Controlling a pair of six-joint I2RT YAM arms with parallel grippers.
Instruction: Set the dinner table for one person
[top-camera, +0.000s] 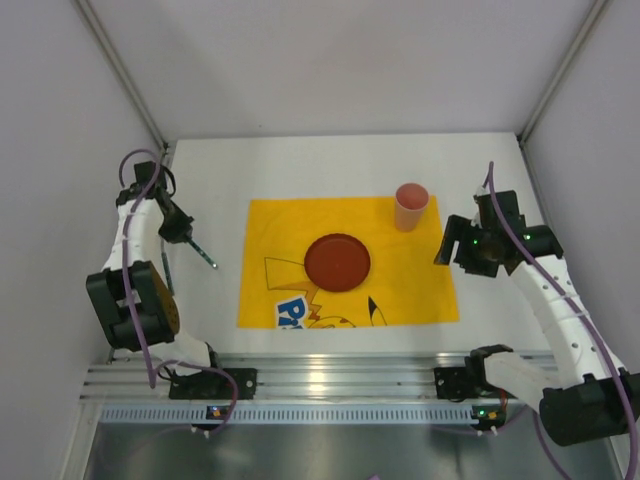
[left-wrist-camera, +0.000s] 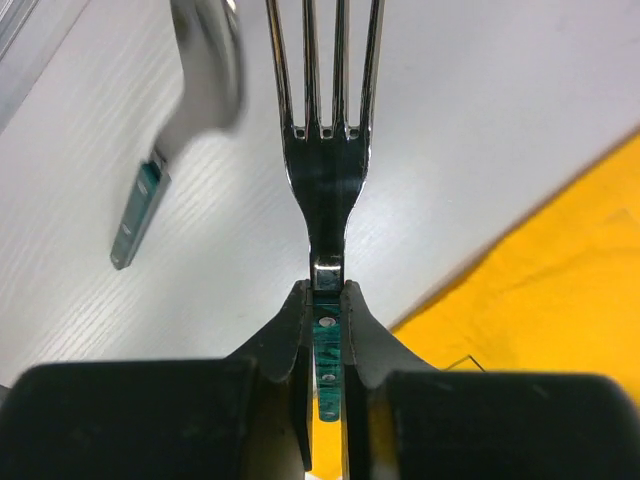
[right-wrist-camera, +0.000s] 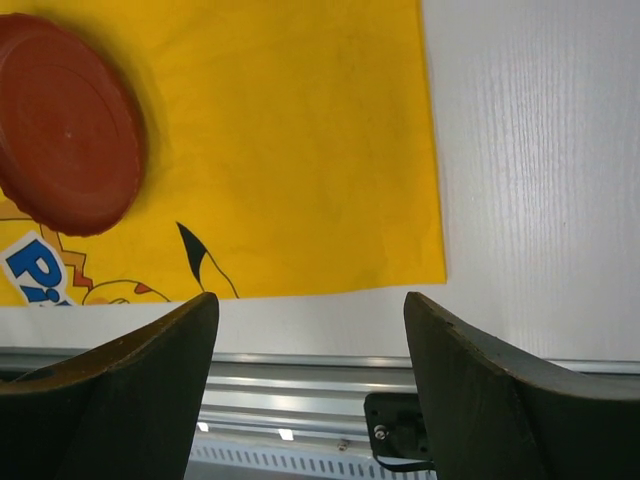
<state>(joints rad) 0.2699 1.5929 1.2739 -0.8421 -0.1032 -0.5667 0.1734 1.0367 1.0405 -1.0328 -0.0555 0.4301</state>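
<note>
The only writing is on the yellow cloth (top-camera: 420, 290) spread on the counter (top-camera: 220, 180). Big blue letters (top-camera: 290, 312) edged in white sit by the cloth's near edge, towards its left corner. They read "Pi"; the rest cannot be made out.

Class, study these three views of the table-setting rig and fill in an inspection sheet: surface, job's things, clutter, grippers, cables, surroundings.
Surface: white dinner table, with a yellow cartoon-printed cloth lying flat on it.
Job's things: red plate at the cloth's middle; cup upright near its far right corner; fork held over the bare table left of the cloth; a second teal-handled utensil lying on the bare table, blurred.
Clutter: nothing seen.
Grippers: left gripper shut on the fork's teal handle; right gripper open, empty, right of the cloth.
Cables: purple cables run along both arms, clear of the tableware.
Surroundings: plain white walls; silver rail at the near edge.
</note>
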